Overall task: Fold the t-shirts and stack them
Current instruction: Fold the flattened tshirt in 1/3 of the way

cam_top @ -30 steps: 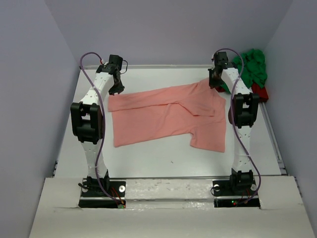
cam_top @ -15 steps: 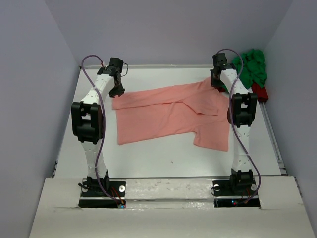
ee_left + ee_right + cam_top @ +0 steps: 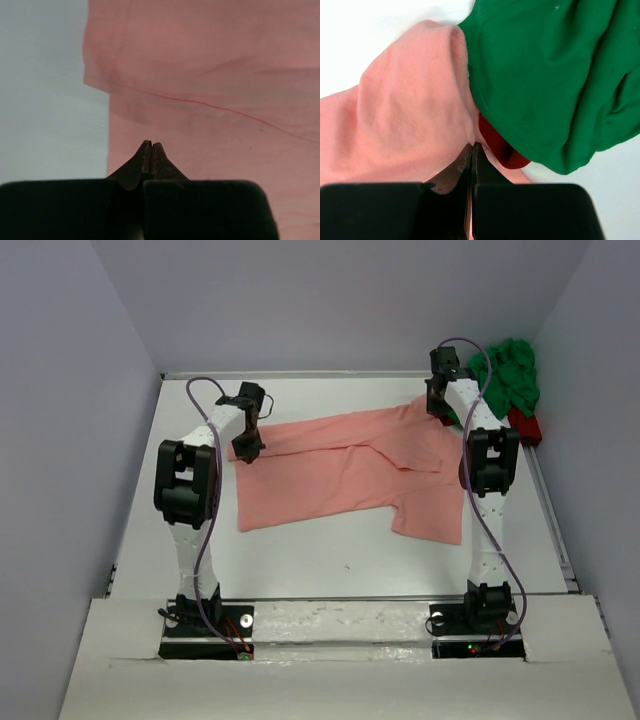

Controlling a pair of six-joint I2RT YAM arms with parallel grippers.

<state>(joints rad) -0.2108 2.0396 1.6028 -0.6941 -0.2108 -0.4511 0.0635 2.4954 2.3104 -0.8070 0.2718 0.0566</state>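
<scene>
Left end effector (image 3: 151, 145), right end effector (image 3: 472, 146) both closed

White surface (image 3: 320, 540), matte. Red item (image 3: 526, 428) at its far right edge, reads as cloth in right wrist view, mostly covered. Small dark speck (image 3: 347, 565) front centre. Lavender walls (image 3: 80, 390) on three sides. Pale board (image 3: 330, 670) across near edge.
</scene>
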